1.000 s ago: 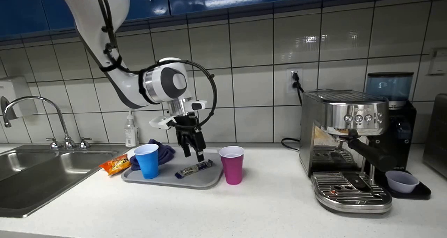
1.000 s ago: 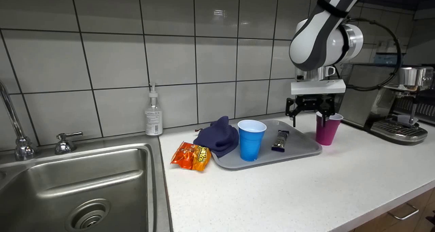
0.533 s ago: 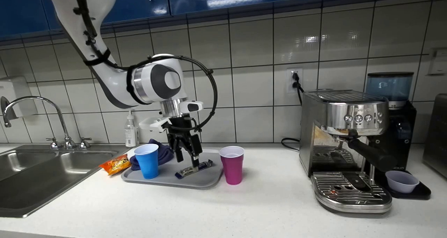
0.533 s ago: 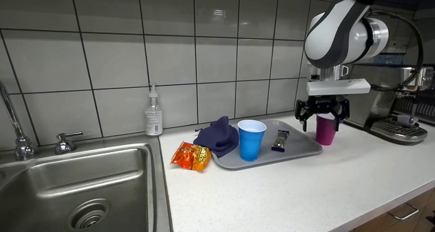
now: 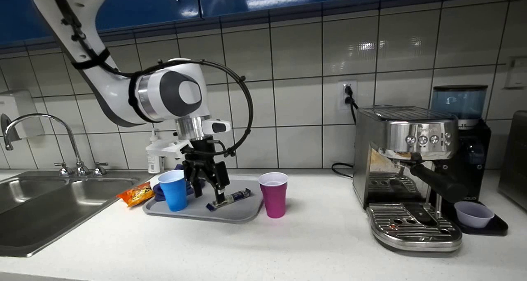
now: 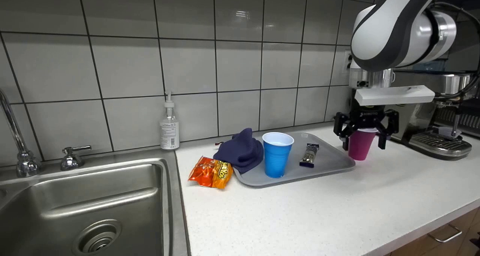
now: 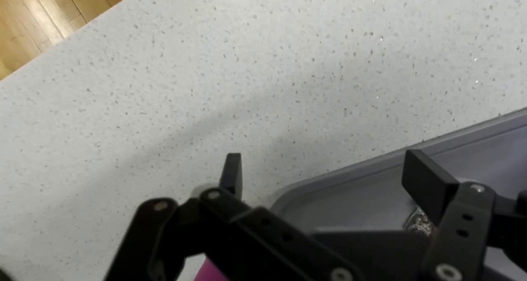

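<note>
2 black blocky fingers (image 7: 428,182) of the black robot claw (image 7: 327,172) stand wide apart; wrist view has speckled white surface (image 5: 304,240) & 1 corner of a flat grey plastic tray (image 6: 333,160) showing btwn them. claw hangs abv surface by that corner, near a tapered magenta plastic cup (image 6: 360,149) w/ white inside, upright on surface just beside tray; in an exterior view claw overlaps the cup. slim bar (image 6: 309,155) in shiny wrapper w/ dark blue ends lies flat on tray, part hidden behind 1 finger in wrist view. also on tray: ribbed blue plastic cup (image 6: 276,158) w/ white inside, upright, & crumpled navy cloth (image 6: 242,151) at tray's end. crinkly orange foil packet (image 6: 212,172) on surface just beside cloth. clear plastic pump bottle (image 6: 169,132) stands by pale tiled wall (image 6: 191,72) at back corner of steel sink (image 6: 176,203). silver boxy espresso machine (image 5: 407,132) well apart from tray, past magenta cup.
</note>
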